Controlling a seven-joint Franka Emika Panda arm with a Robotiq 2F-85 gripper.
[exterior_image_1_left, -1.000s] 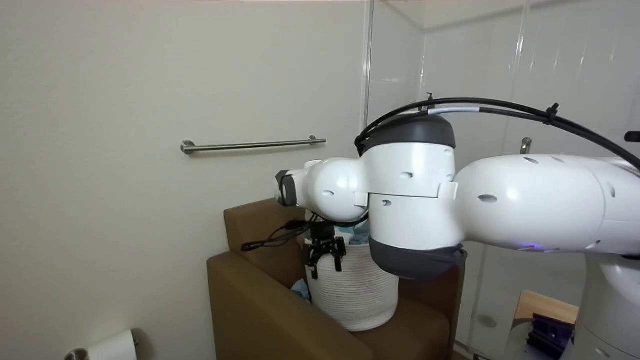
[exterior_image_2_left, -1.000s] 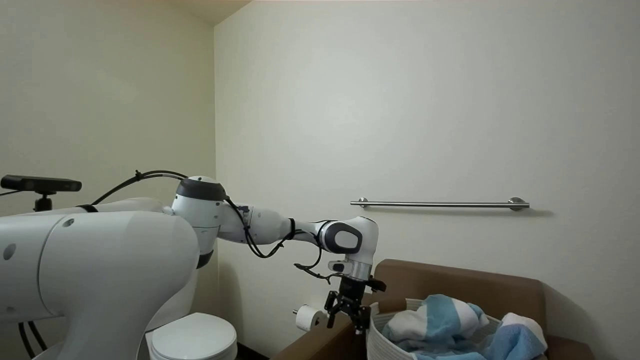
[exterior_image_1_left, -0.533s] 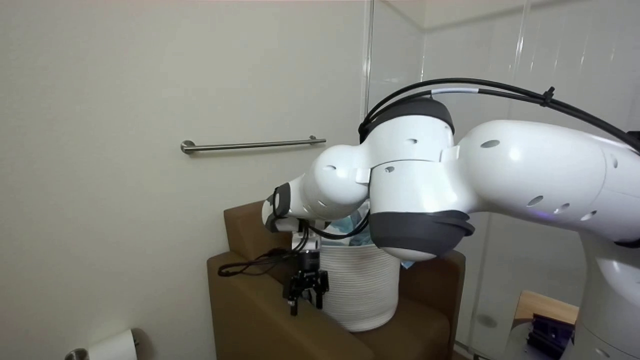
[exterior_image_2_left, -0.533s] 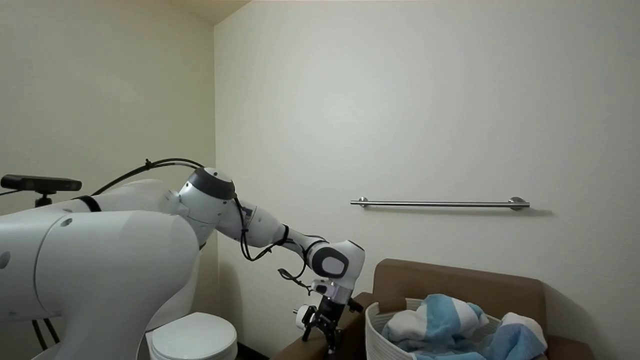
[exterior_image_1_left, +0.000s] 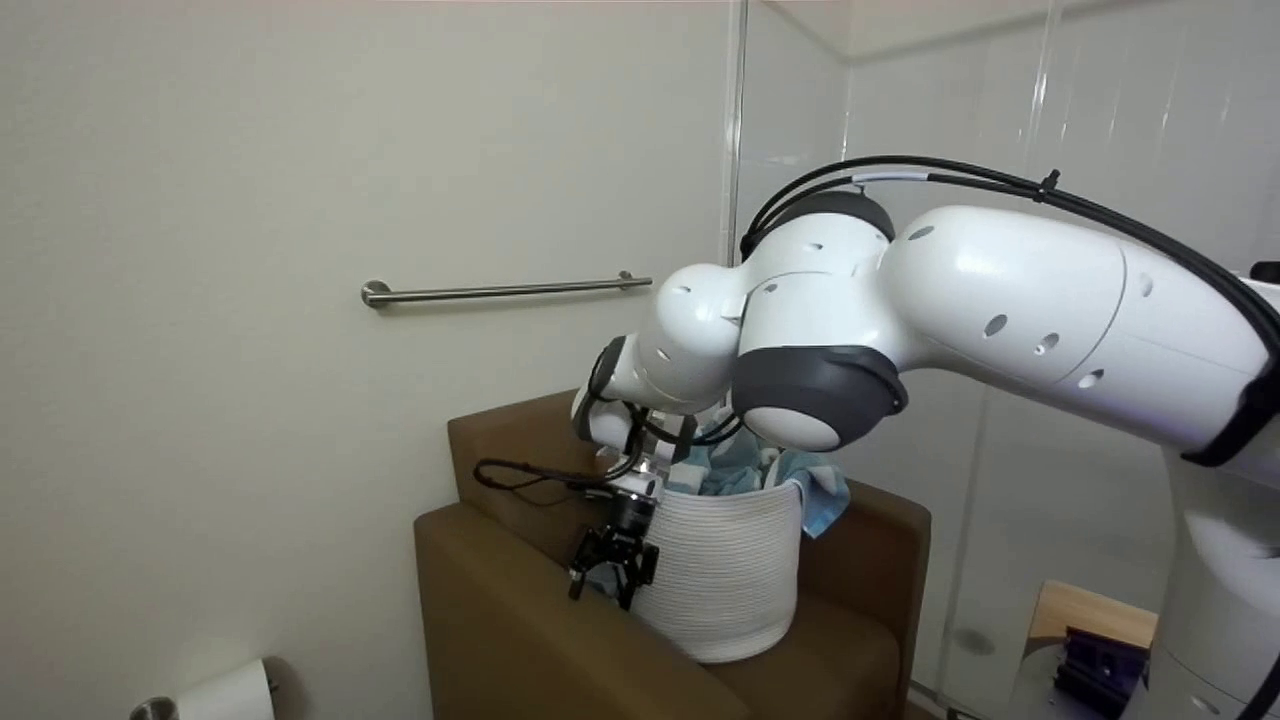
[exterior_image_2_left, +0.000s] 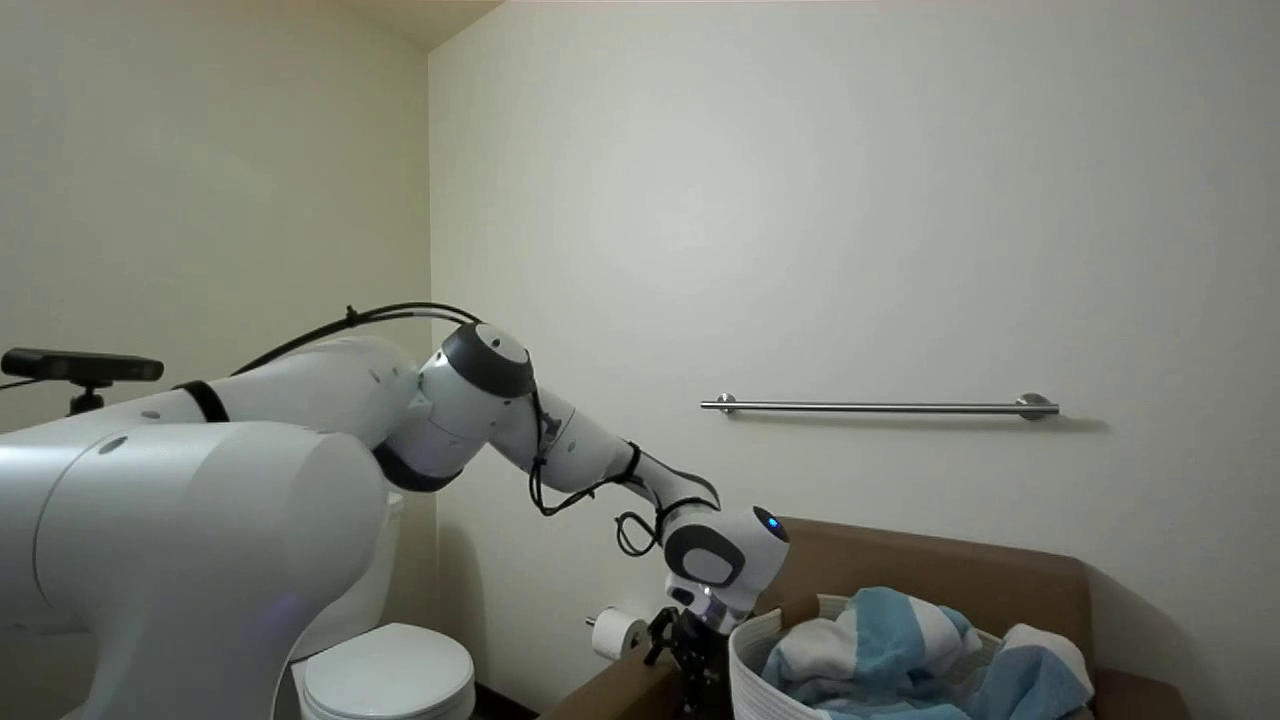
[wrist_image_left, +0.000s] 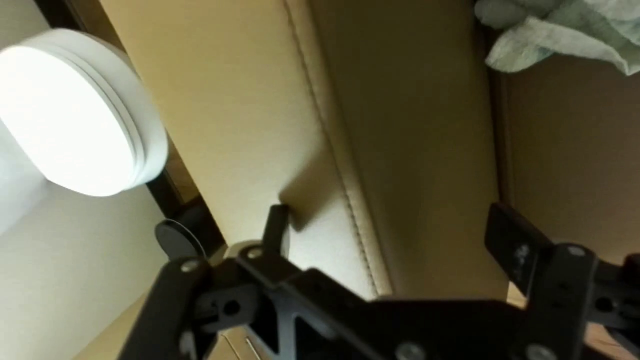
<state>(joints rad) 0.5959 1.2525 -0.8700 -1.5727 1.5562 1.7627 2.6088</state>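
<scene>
In an exterior view, the gripper (exterior_image_1_left: 600, 598) hangs over the armrest (exterior_image_1_left: 530, 610) of a brown armchair (exterior_image_1_left: 840, 650), beside the white basket (exterior_image_1_left: 720, 570). In an exterior view, blue-and-white cloth (exterior_image_2_left: 885, 640) lies heaped in the basket — a metal bar (exterior_image_2_left: 880, 407) is fixed to the wall (exterior_image_2_left: 800, 250) above. In the wrist view, the 2 fingers (wrist_image_left: 275, 230) stand wide apart — stitched armrest beneath, pale cloth (wrist_image_left: 565, 39) at upper right.

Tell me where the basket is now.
In both exterior views, the basket is just right of the open gripper; it stands on the brown armchair, holding blue-and-white cloth.
</scene>
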